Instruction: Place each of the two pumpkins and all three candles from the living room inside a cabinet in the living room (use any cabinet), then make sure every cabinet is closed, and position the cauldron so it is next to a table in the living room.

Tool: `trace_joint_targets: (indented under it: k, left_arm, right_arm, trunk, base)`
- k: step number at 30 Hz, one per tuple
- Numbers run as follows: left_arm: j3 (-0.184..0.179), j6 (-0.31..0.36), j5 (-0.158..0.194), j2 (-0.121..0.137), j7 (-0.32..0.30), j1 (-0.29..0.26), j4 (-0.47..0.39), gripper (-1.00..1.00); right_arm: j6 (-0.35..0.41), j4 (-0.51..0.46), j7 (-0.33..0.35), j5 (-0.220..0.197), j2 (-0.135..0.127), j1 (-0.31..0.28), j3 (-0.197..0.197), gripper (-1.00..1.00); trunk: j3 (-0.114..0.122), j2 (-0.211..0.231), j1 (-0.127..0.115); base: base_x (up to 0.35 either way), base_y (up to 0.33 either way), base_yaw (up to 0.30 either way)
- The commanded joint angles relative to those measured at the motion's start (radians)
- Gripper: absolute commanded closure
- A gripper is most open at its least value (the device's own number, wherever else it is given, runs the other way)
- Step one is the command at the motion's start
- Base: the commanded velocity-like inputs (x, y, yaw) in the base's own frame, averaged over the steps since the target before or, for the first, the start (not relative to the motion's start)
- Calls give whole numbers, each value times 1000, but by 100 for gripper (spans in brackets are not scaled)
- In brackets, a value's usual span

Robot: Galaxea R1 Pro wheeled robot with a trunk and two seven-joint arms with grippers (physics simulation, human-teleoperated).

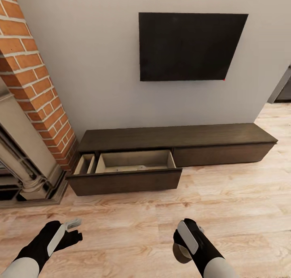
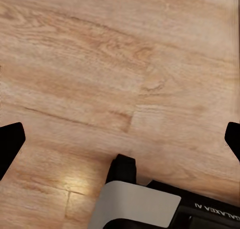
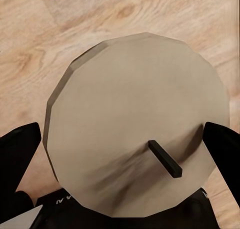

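Note:
A beige candle [image 3: 135, 119] with a short dark wick sits between the fingers of my right gripper [image 3: 120, 154], which is shut on it. In the head view that gripper [image 1: 188, 245] hangs low over the floor with the candle [image 1: 180, 251] under it. My left gripper [image 1: 72, 225] is open and holds nothing; its dark fingers [image 2: 10, 144] stand wide apart over bare floorboards. The long dark cabinet [image 1: 178, 137] stands ahead against the wall. Its left drawer [image 1: 133, 160] is pulled out and a few small pale things lie inside. The pumpkins are out of view.
A brick chimney column [image 1: 36, 79] and a pale fireplace surround [image 1: 24, 160] stand at the left, close to the open drawer. A black TV [image 1: 190, 47] hangs above the cabinet. Light wooden floor [image 1: 226, 213] lies between me and the cabinet.

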Motion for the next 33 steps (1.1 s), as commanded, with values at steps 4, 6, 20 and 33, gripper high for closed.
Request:
trace_joint_targets:
  k: [4, 6, 20, 33]
  left_arm:
    - [0, -2, -1, 3, 0, 0, 0, -100]
    - [0, -3, -1, 3, 0, 0, 0, -100]
    - [0, -2, 1, 2, 0, 0, 0, -100]
    - [1, 23, 5, 2, -2, 0, -12, -100]
  right_arm:
    - [-1, 0, 6, -2, 0, 0, 0, 100]
    - [-1, 1, 10, -2, 1, 1, 1, 100]
    - [-31, 6, 15, 2, 5, 3, 9, 100]
    - [16, -61, 3, 8, 18, 3, 15, 100]
  trunk:
    - [0, 0, 0]
    - [0, 0, 0]
    - [0, 0, 0]
    - [0, 0, 0]
  base:
    - [202, 150, -107]
    - [240, 184, -27]
    - [201, 99, -3]
    - [99, 1, 0]
